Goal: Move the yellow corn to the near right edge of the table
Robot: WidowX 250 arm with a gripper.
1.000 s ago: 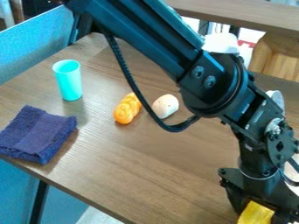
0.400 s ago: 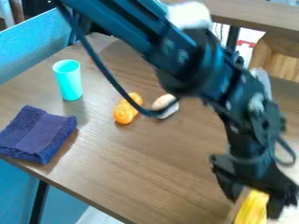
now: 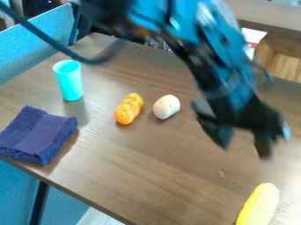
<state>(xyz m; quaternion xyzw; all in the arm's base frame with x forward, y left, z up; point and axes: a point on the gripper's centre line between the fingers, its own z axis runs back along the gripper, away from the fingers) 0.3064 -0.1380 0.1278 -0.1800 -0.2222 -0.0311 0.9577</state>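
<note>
My gripper point(image 3: 242, 147) hangs above the right part of the table, blurred, its two fingers apart with nothing between them. Below it, at the bottom right edge of the view, lies a yellow oblong item point(image 3: 258, 205). To the left of the gripper a pale speckled egg-shaped item point(image 3: 166, 107) rests on the table, and beside it lies an orange braided bread-like piece point(image 3: 129, 108).
A turquoise cup point(image 3: 69, 81) stands upright at the left. A folded dark blue cloth point(image 3: 38, 135) lies at the table's left front edge. The brown table point(image 3: 147, 162) borders a blue partition point(image 3: 35, 44); a wooden box-like structure point(image 3: 282, 57) is at the upper right.
My gripper has risen up and away from the yellow item, which it was around before and has let go. The arm's cable has swung up and left.
</note>
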